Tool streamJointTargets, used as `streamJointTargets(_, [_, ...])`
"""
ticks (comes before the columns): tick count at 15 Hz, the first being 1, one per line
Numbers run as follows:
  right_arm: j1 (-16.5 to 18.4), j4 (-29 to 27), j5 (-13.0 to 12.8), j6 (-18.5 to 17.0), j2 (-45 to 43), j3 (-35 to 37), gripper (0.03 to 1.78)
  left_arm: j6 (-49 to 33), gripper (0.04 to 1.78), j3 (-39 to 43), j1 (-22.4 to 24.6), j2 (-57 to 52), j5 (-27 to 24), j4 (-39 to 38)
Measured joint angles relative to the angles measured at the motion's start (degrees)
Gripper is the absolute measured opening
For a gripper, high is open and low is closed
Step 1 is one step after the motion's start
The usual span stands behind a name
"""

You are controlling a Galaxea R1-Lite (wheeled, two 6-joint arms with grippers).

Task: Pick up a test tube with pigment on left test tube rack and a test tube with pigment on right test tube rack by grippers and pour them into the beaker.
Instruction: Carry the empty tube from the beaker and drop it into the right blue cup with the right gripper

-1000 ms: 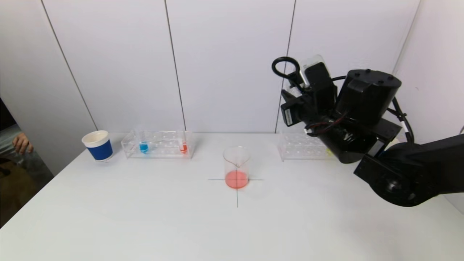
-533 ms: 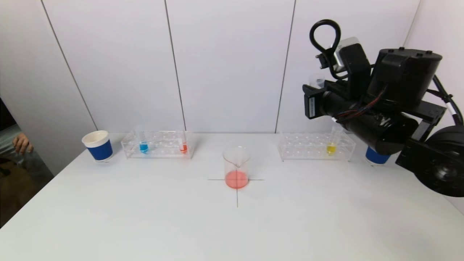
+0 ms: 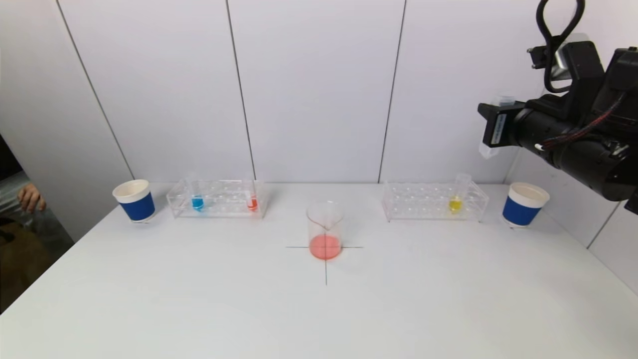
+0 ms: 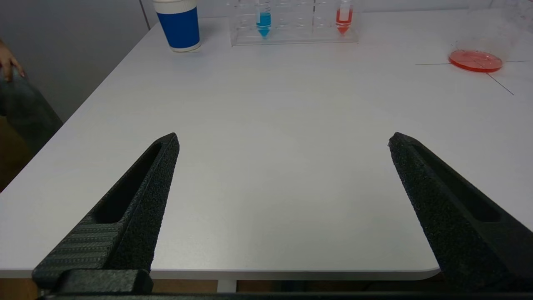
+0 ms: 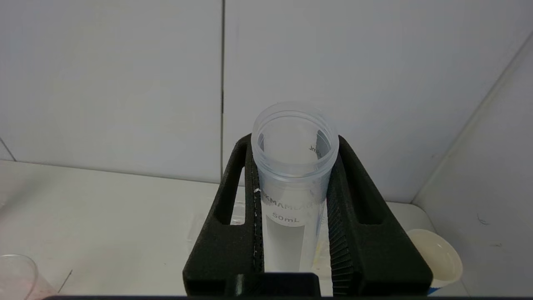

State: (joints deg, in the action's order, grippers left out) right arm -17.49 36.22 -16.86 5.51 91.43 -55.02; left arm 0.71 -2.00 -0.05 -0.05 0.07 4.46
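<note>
My right gripper (image 3: 498, 127) is high above the table's far right, shut on an empty clear 50 mL test tube (image 5: 291, 196) that stands upright between its fingers. The beaker (image 3: 325, 230) holds pink liquid and stands on the cross mark at the table's centre. The left rack (image 3: 218, 198) holds a blue tube (image 3: 197, 199) and a red tube (image 3: 252, 200). The right rack (image 3: 432, 202) holds a yellow tube (image 3: 455, 199). My left gripper (image 4: 283, 139) is open and empty over the table's near edge, outside the head view.
A blue-and-white paper cup (image 3: 134, 200) stands left of the left rack, another (image 3: 523, 204) right of the right rack. A person's hand (image 3: 30, 197) shows beyond the table's left edge. White walls close the back and right.
My right arm has risen and swung to the right with the empty tube, uncovering the right rack, the yellow tube and the right cup. Nothing else has moved.
</note>
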Motion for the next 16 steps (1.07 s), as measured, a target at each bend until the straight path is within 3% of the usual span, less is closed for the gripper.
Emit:
streamJointTargets(3, [5.5, 0.0, 2.5, -1.6, -1.3, 1.8, 0.49, 0.0, 1.76, 0.0, 0.0, 0.0, 0.0, 0.0])
streamJointTargets(11, [23.1, 0.9, 14.3, -3.8, 0.9, 2.2, 0.49, 0.0, 1.76, 0.0, 0.0, 0.0, 0.0, 0.0])
streamJointTargets(16, [28.5, 1.0, 16.7, -4.9, 6.2, -0.7, 0.49, 0.0, 1.76, 0.0, 0.0, 0.0, 0.0, 0.0])
